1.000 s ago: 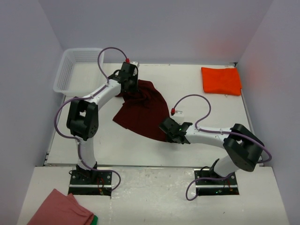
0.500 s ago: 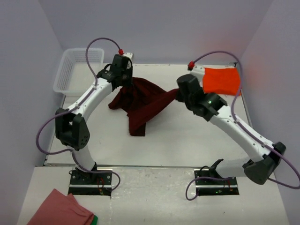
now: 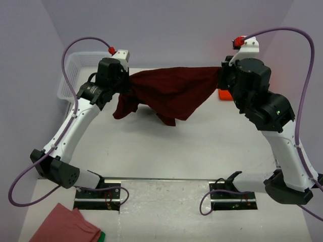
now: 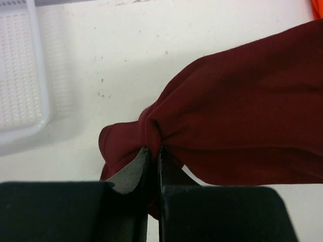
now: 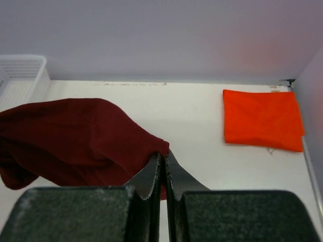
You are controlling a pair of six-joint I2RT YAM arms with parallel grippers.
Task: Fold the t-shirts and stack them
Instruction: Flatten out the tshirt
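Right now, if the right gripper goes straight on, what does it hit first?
The maroon shirt is pinched at the right gripper's tips; beyond it, probably the back wall, depth unclear.

White mesh basket [image 3: 71,75] at the table's [image 3: 202,148] far-left corner — pink, green-edged cloth [image 3: 63,225] near-left

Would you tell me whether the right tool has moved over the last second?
Yes. The right tool swung from mid-table toward the far right corner, ending by the orange shirt, shut on the maroon shirt.
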